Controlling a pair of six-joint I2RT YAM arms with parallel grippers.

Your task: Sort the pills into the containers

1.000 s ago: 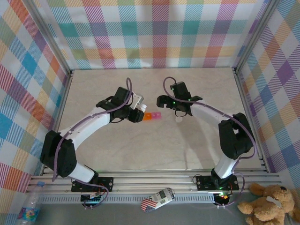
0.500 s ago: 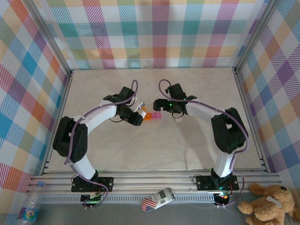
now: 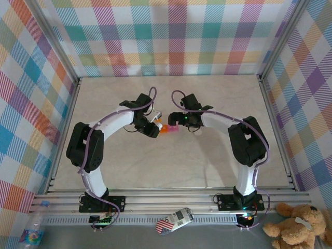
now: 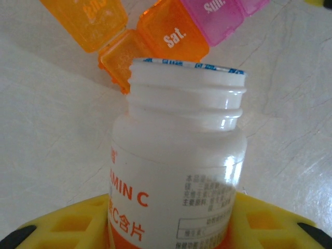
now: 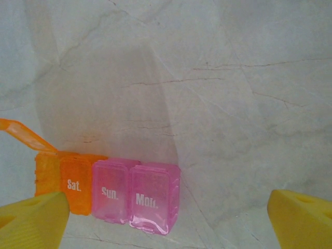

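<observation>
Three closed containers (image 5: 129,197), left tool (image 4: 166,228) gripping uncapped bottle (image 4: 176,155)

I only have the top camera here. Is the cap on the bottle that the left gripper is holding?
Observer: No. The left wrist view shows the bottle uncapped, threads bare, clamped in the left gripper.
Operator: Which way does its mouth point?
Observer: Toward the orange end of the containers, near the box marked Sat.
Operator: Right gripper?
Observer: The right gripper is open, nothing between its yellow fingers.
</observation>
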